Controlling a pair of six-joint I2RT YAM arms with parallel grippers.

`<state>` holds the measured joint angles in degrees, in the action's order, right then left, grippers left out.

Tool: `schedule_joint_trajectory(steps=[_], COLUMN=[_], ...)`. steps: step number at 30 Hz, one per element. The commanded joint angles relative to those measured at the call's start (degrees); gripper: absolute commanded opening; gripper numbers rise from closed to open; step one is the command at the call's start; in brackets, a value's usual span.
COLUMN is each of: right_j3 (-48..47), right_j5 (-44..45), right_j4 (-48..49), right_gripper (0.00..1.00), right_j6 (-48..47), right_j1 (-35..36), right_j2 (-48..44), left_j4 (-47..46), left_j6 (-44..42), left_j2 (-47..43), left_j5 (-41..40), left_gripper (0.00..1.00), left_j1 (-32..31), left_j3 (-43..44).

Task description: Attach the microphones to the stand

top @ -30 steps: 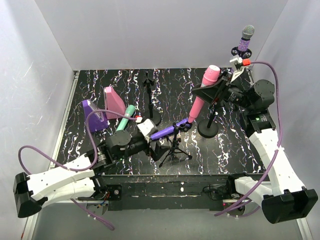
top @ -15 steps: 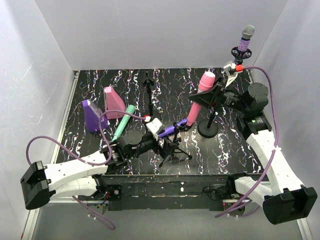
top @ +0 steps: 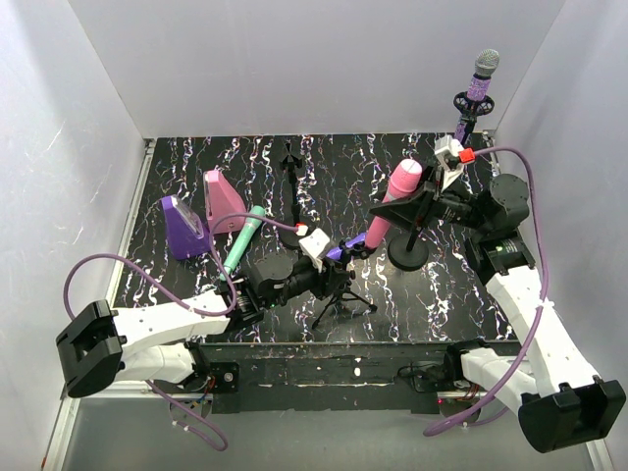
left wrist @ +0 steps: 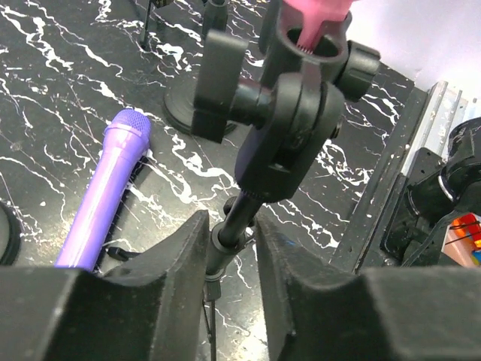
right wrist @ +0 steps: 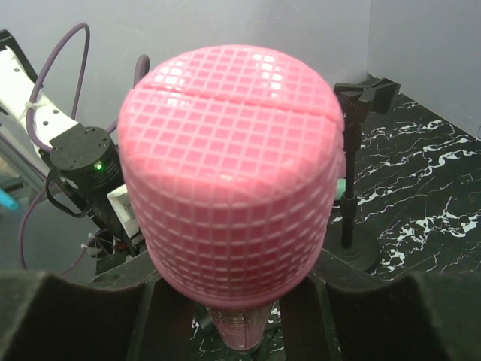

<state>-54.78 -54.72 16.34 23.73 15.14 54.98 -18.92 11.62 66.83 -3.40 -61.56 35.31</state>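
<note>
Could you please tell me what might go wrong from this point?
The pink mesh-headed microphone, held by the right fingers, has only its tail in the clip of the small black tripod stand; an off-axis push could tip it. The plain purple microphone lying beside the stand's legs could be knocked.

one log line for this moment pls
left gripper: clamped on tripod stand pole | right gripper: holding pink microphone, tail in clip | purple microphone: lying on table

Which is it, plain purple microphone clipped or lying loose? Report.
Lying loose: the plain purple microphone lies flat on the table, beside the stand, in no clip.
</note>
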Motion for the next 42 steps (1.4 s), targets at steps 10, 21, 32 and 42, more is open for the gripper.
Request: schedule_joint_trajectory(steps=[10,21,32,42], right_j3=[3.2,3.2,-1.0,1.1], right_j5=[-3.2,-3.5,-6.9,-13.1], right_j4=[-19.1,-23.5,-19.3,-16.9], right_gripper=[0.01,0.03,0.84,0.88], right_j6=[-12.8,-15.2,-9.9,-9.0], right_j1=[2.4,4.3,1.8,-1.3], right_j2=[-0.1,1.1,0.0,-5.1], left_j4=[-2.4,-1.2,6.8,18.6], left_j6=[0.0,0.1,2.2,0.8], left_j2=[-0.2,-2.0,-10.2,-18.8], left_j5=[1.2,0.9,0.0,-2.2], left_gripper=[0.24,0.25,0.63,0.98], left_j1=[0.1,0.1,0.3,0.2], left_j3=[2.0,2.0,1.5,5.6])
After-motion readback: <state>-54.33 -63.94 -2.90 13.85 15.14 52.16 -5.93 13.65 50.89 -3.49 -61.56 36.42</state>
